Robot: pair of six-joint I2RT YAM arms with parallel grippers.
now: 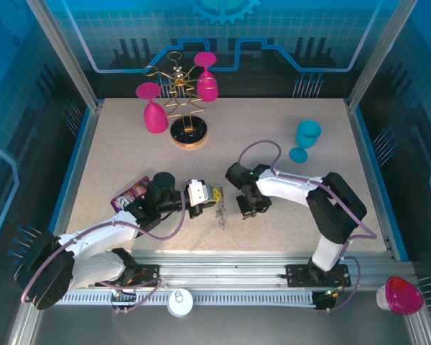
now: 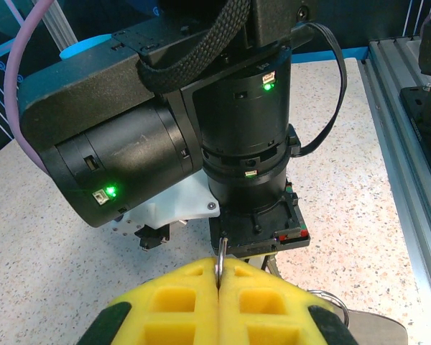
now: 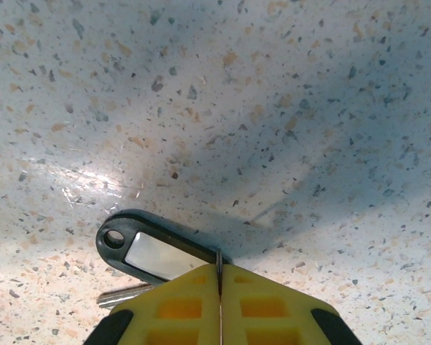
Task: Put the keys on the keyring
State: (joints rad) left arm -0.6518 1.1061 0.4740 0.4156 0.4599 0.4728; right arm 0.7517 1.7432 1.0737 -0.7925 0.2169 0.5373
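Left wrist: my left pincer (image 2: 219,267) is clamped shut on the thin grey metal keyring (image 2: 220,251), which stands upright between the yellow pads.

Right wrist: my right pincer (image 3: 220,270) is also closed, on a thin metal strand that I judge to be a separate ring. The silver key beside a dark-rimmed oval tag with a pale centre (image 3: 154,251) lies flat on the speckled tabletop (image 3: 287,108), just at my fingertips. It looks light, stiff and slippery. I would pinch the broad head and leave the eyelet free.

Top: both pincers are apart near the front edge, with the keyring in the left one.
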